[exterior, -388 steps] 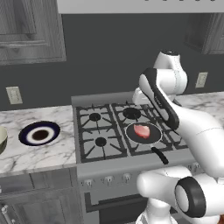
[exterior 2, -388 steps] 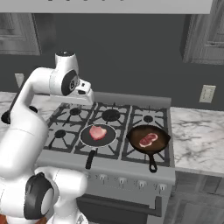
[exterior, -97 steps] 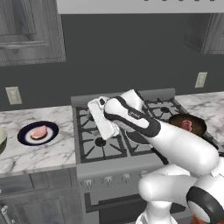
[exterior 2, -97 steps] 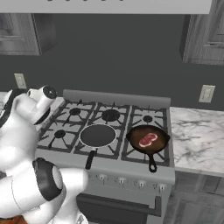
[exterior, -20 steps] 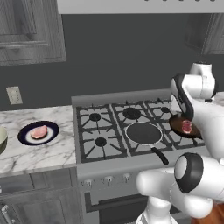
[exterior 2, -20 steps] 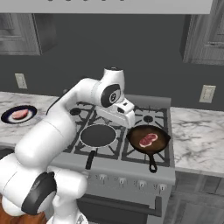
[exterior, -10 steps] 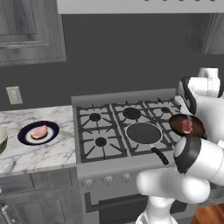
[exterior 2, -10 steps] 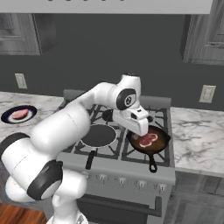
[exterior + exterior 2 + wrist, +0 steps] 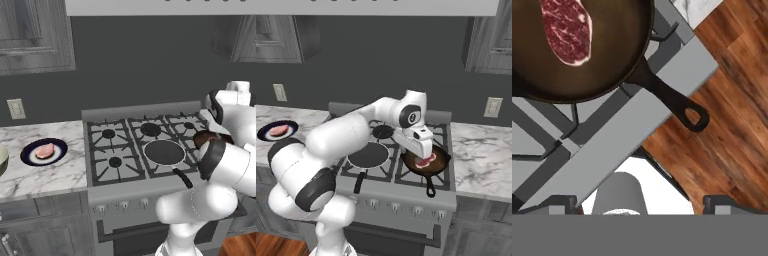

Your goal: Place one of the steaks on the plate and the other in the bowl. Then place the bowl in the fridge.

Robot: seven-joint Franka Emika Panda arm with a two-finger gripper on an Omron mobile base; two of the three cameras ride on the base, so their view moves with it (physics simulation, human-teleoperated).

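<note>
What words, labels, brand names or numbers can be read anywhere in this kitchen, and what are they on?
None: no readable text on any surface.
Stove: its front knobs carry no legible marks.
Wall outlets: plain, no lettering.
Dark red steak, frying pan and plate: no labels or brands.
Robot arm: plain white and dark, no logo legible.

Two base views flank the stove (image 9: 145, 150) — hand view looks down close on its pan (image 9: 592, 60).
</note>
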